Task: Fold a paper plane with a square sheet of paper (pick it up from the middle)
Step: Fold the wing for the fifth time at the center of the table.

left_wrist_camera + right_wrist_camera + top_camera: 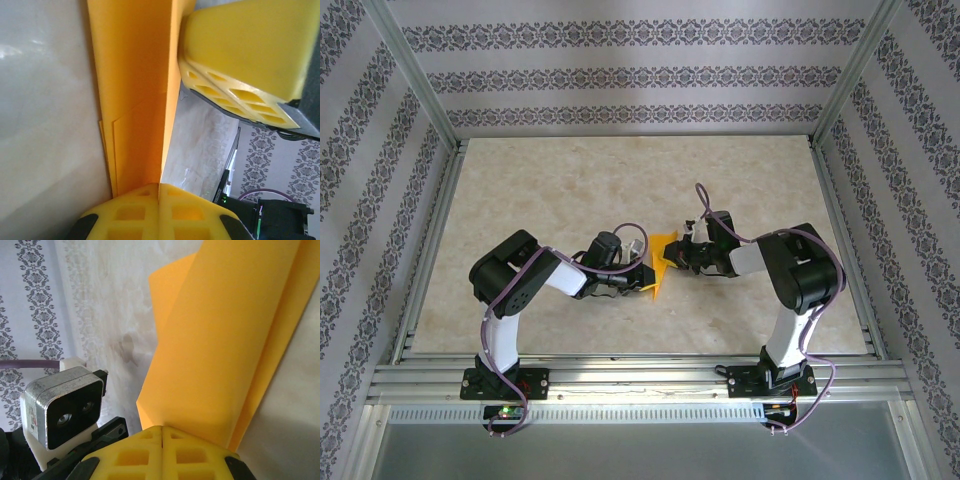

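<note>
The square sheet of paper is orange-yellow and folded lengthwise into a pointed paper plane (663,262), held up off the table between the two arms. My left gripper (645,280) is shut on its lower end. In the left wrist view the folded layers (135,90) rise from between the closed pads of my left gripper (159,186). My right gripper (680,258) is shut on the upper part from the right. In the right wrist view the wide flap (225,340) runs into the closed right gripper (163,429). The right gripper's yellow fingers (245,45) sit against the paper's right side.
The beige tabletop (570,190) lies under the arms, with aluminium rails (640,375) along its near edge and patterned walls on three sides. The left wrist camera housing (62,410) sits close to the right gripper.
</note>
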{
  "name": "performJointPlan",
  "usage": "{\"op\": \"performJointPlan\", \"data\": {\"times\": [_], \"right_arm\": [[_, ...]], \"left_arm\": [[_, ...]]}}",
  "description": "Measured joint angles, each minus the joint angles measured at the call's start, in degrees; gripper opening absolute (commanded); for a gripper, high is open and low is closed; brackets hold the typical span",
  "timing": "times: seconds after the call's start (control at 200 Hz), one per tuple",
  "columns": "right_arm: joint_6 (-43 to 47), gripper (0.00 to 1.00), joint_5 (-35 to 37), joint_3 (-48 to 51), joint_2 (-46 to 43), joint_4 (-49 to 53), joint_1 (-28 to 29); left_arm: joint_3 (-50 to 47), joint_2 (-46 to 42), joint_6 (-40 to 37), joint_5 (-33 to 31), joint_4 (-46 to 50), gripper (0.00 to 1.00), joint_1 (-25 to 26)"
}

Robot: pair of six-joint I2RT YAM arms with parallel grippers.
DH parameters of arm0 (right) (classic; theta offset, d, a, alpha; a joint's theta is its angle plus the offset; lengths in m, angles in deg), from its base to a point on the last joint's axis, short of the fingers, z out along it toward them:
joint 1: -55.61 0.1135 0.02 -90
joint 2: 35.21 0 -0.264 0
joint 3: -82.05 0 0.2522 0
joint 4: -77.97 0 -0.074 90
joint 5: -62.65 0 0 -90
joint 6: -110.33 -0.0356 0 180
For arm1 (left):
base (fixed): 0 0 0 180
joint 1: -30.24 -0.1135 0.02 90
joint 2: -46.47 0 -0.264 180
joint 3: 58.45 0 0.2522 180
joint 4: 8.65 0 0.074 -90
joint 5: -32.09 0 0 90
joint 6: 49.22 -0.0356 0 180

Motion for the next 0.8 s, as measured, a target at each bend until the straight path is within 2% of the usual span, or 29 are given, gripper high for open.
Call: {"op": "performJointPlan", "data": {"times": [0.44,0.674,0.799], "right_arm": [[0.2,0.05,-0.2,-1.2,2.5,0.1,0.0],[1.9,0.04,0.3,-2.6,2.6,3.4,0.3],[2.5,0.04,0.6,-3.2,2.6,4.8,0.4]], "left_arm": [[-0.4,0.2,1.5,-0.2,-1.2,0.0,0.0],[-0.5,0.2,1.7,-0.4,-1.4,0.0,0.0],[-0.6,0.2,1.7,-0.4,-1.6,0.11,0.0]]}}
